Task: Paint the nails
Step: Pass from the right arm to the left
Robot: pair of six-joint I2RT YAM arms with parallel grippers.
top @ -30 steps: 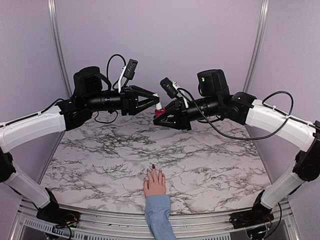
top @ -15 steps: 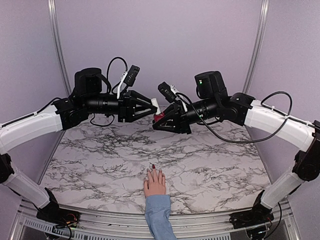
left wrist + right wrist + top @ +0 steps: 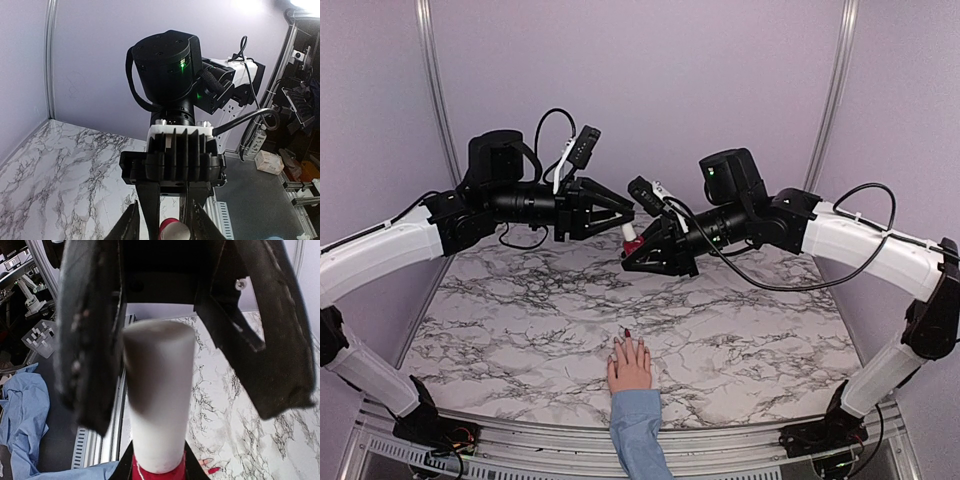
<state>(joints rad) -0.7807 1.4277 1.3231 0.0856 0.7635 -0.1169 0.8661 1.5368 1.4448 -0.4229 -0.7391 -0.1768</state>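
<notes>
A pale pink hand (image 3: 630, 366) in a light blue sleeve (image 3: 640, 432) lies flat at the table's near edge. One of the nails (image 3: 627, 333) is dark red and the others look pale; two nails (image 3: 212, 470) also show under the bottle. My right gripper (image 3: 631, 251) is shut on the red body of the polish bottle (image 3: 633, 245), held high over the middle of the table. Its white cap (image 3: 157, 390) points at my left gripper (image 3: 627, 220). The left jaws stand open on either side of the cap (image 3: 176, 232), one finger (image 3: 85, 340) close against it, the other apart.
The marbled tabletop (image 3: 520, 320) is walled by purple panels at the back and sides. A metal rail (image 3: 520, 440) runs along the near edge, by the arm bases. Both arms meet well above the hand.
The right gripper has carried the bottle a little left and lower. The left gripper has followed it, and its jaws have narrowed around the cap. The hand has not moved.
</notes>
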